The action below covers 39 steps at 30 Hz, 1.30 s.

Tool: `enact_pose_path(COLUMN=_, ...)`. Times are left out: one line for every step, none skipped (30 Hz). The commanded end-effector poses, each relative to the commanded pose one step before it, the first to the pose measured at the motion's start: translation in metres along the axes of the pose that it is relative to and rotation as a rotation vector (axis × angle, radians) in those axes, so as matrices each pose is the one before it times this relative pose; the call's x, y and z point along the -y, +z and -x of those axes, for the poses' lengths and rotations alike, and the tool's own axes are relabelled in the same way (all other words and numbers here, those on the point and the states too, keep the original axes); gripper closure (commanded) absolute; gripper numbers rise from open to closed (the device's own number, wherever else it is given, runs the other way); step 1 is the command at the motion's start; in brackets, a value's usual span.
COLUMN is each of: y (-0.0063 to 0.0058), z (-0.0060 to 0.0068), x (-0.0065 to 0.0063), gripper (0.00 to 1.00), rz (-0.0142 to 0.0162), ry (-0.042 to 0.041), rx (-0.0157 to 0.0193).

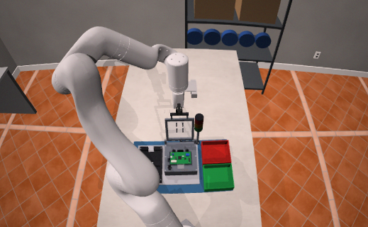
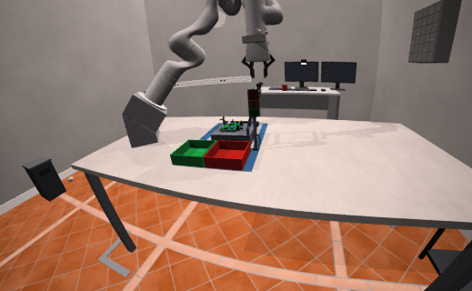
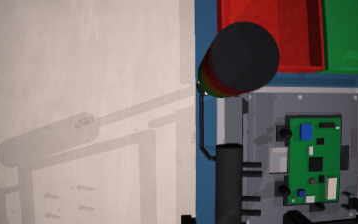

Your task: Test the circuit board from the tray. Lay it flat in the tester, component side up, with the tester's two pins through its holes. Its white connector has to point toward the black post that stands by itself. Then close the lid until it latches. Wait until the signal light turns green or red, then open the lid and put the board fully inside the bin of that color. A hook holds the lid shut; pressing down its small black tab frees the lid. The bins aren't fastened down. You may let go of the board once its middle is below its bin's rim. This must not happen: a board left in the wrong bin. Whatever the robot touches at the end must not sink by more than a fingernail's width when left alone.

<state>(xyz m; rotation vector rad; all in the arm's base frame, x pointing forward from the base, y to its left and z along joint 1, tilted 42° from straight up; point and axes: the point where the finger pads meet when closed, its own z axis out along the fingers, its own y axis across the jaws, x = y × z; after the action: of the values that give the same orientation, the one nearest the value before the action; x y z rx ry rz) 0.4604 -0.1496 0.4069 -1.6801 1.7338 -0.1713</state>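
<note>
My gripper (image 1: 179, 109) (image 2: 258, 75) is partly open and empty, its fingertips just above the lid's black handle bar (image 1: 183, 114) (image 3: 228, 182). The lid (image 1: 166, 130) stands upright, open, at the back of the grey tester (image 1: 195, 166) (image 2: 227, 135) (image 3: 355, 107). The green board (image 1: 185, 159) (image 2: 229, 127) (image 3: 326, 160) lies in the tester, component side up, apparently flat. Its white connector (image 1: 174, 161) (image 3: 331, 188) is at the front-left corner in the top view. Whether the pins pass through its holes is too small to tell. The signal light (image 1: 198, 122) (image 2: 254, 102) (image 3: 245, 57) looks unlit.
The red bin (image 1: 215, 152) (image 2: 227, 156) (image 3: 292, 40) and green bin (image 1: 218, 177) (image 2: 188, 155) (image 3: 352, 35) stand right of the tester in the top view. The black tray (image 1: 155, 159) is at its left, partly hidden by my arm. The signal light's pole stands close beside the lid.
</note>
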Motion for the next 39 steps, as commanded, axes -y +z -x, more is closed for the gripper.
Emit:
enact_pose_path(y=-0.00052, z=-0.00008, x=0.00063, gripper=0.48, rz=-0.00125, ry=-0.00063, rx=-0.00067)
enact_pose_path(y=0.00002, z=0.00000, x=0.00000, gripper=0.48, rz=0.00000, ry=0.00000, rx=0.00000)
enact_pose_path(y=0.00013, z=0.00000, x=0.00000, gripper=0.48, rz=0.00000, ry=0.00000, rx=0.00000)
enact_pose_path(y=0.00033, z=0.00000, x=0.00001, gripper=0.48, rz=0.00000, ry=0.00000, rx=0.00000)
enact_pose_path(y=0.00059, z=0.00000, x=0.00001, gripper=0.48, rz=-0.00001, ry=0.00000, rx=0.00000)
enact_pose_path(y=0.00089, z=0.00000, x=0.00002, gripper=0.48, rz=0.00000, ry=0.00000, rx=0.00000)
enact_pose_path(y=0.00122, z=0.00000, x=0.00002, gripper=0.48, rz=0.00000, ry=0.00000, rx=0.00000)
enact_pose_path(y=0.00155, z=0.00000, x=0.00002, gripper=0.48, rz=0.00001, ry=0.00000, rx=-0.00001)
enact_pose_path(y=0.00188, z=-0.00001, x=0.00004, gripper=0.48, rz=-0.00001, ry=0.00000, rx=0.00001)
enact_pose_path(y=0.00218, z=0.00000, x=0.00003, gripper=0.48, rz=0.00001, ry=0.00000, rx=-0.00001)
enact_pose_path(y=0.00245, z=-0.00001, x=0.00004, gripper=0.48, rz=-0.00001, ry=0.00000, rx=0.00001)
enact_pose_path(y=0.00000, z=0.00000, x=0.00000, gripper=0.48, rz=0.00000, ry=0.00000, rx=0.00000)
enact_pose_path(y=0.00000, z=0.00000, x=0.00000, gripper=0.48, rz=0.00000, ry=0.00000, rx=0.00000)
enact_pose_path(y=0.00267, z=0.00000, x=0.00004, gripper=0.48, rz=0.00001, ry=0.00000, rx=-0.00001)
enact_pose_path(y=0.00285, z=-0.00001, x=0.00005, gripper=0.48, rz=-0.00001, ry=0.00000, rx=0.00001)
enact_pose_path(y=0.00292, z=-0.00001, x=0.00005, gripper=0.48, rz=0.00000, ry=0.00000, rx=0.00000)
enact_pose_path(y=0.00292, z=-0.00001, x=0.00004, gripper=0.48, rz=0.00001, ry=0.00000, rx=-0.00001)
enact_pose_path(y=0.00283, z=-0.00001, x=0.00005, gripper=0.48, rz=-0.00001, ry=0.00000, rx=0.00001)
enact_pose_path(y=0.00272, z=-0.00001, x=0.00004, gripper=0.48, rz=0.00001, ry=0.00000, rx=-0.00001)
enact_pose_path(y=0.00253, z=-0.00001, x=0.00004, gripper=0.48, rz=-0.00001, ry=0.00000, rx=0.00000)
enact_pose_path(y=0.00232, z=0.00000, x=0.00004, gripper=0.48, rz=0.00000, ry=0.00000, rx=0.00000)
enact_pose_path(y=0.00205, z=0.00000, x=0.00003, gripper=0.48, rz=0.00000, ry=0.00000, rx=0.00000)
enact_pose_path(y=0.00177, z=0.00000, x=0.00002, gripper=0.48, rz=0.00001, ry=0.00000, rx=-0.00001)
enact_pose_path(y=0.00144, z=0.00000, x=0.00003, gripper=0.48, rz=-0.00001, ry=0.00000, rx=0.00001)
enact_pose_path(y=0.00114, z=0.00000, x=0.00002, gripper=0.48, rz=0.00000, ry=0.00000, rx=0.00000)
enact_pose_path(y=0.00083, z=0.00000, x=0.00001, gripper=0.48, rz=0.00000, ry=0.00000, rx=0.00000)
enact_pose_path(y=0.00055, z=0.00000, x=0.00001, gripper=0.48, rz=0.00001, ry=0.00000, rx=0.00000)
enact_pose_path(y=0.00031, z=0.00000, x=0.00000, gripper=0.48, rz=0.00000, ry=0.00000, rx=0.00000)
enact_pose_path(y=0.00000, z=0.00000, x=0.00000, gripper=0.48, rz=0.00000, ry=0.00000, rx=0.00000)
enact_pose_path(y=0.00000, z=0.00000, x=0.00000, gripper=0.48, rz=0.00000, ry=0.00000, rx=0.00000)
enact_pose_path(y=0.00012, z=0.00000, x=0.00000, gripper=0.48, rz=0.00000, ry=0.00000, rx=0.00000)
enact_pose_path(y=0.00002, z=0.00000, x=0.00000, gripper=0.48, rz=0.00000, ry=0.00000, rx=0.00000)
enact_pose_path(y=0.00000, z=0.00000, x=0.00000, gripper=0.48, rz=0.00000, ry=0.00000, rx=0.00000)
enact_pose_path(y=0.00000, z=0.00000, x=0.00000, gripper=0.48, rz=0.00000, ry=0.00000, rx=0.00000)
enact_pose_path(y=0.00000, z=0.00000, x=0.00000, gripper=0.48, rz=0.00000, ry=0.00000, rx=0.00000)
enact_pose_path(y=0.00000, z=0.00000, x=0.00000, gripper=0.48, rz=0.00000, ry=0.00000, rx=0.00000)
enact_pose_path(y=0.00000, z=0.00000, x=0.00000, gripper=0.48, rz=0.00000, ry=0.00000, rx=0.00000)
enact_pose_path(y=0.00000, z=0.00000, x=0.00000, gripper=1.00, rz=0.00000, ry=0.00000, rx=0.00000)
enact_pose_path(y=0.00000, z=0.00000, x=0.00000, gripper=1.00, rz=0.00000, ry=0.00000, rx=0.00000)
